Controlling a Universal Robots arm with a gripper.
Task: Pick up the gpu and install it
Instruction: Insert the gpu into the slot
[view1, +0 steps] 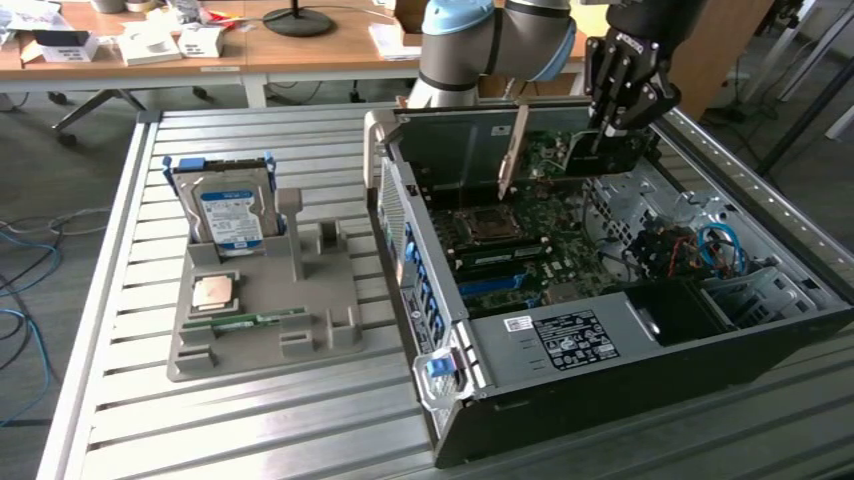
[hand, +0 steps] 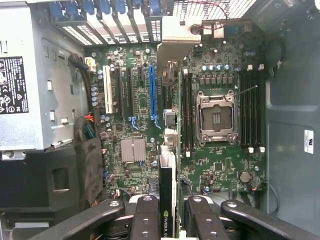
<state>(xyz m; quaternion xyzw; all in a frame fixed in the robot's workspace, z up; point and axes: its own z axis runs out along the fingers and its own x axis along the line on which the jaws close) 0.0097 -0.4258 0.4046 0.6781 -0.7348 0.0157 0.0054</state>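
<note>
Now, in the exterior view, the gripper (view1: 611, 128) is pinching the gpu (view1: 583, 158) on edge, holding it inside the open computer case (view1: 561, 400) over the motherboard (view1: 534, 230), near the case's far edge. In the wrist view, the fingers (hand: 147, 220) are clamping the gpu (hand: 167, 175) from both sides; the card is hanging edge-on above the motherboard's slots (hand: 152, 95).

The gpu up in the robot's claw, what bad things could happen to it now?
1. The gripper pinches the gpu by one edge, so it might tilt or slip.
2. The card is edge-on next to the blue slot, with other slots close by. Lowered crooked, it could hit the motherboard instead.
3. Its silver bracket is near the rear wall of the case and might snag.
</note>
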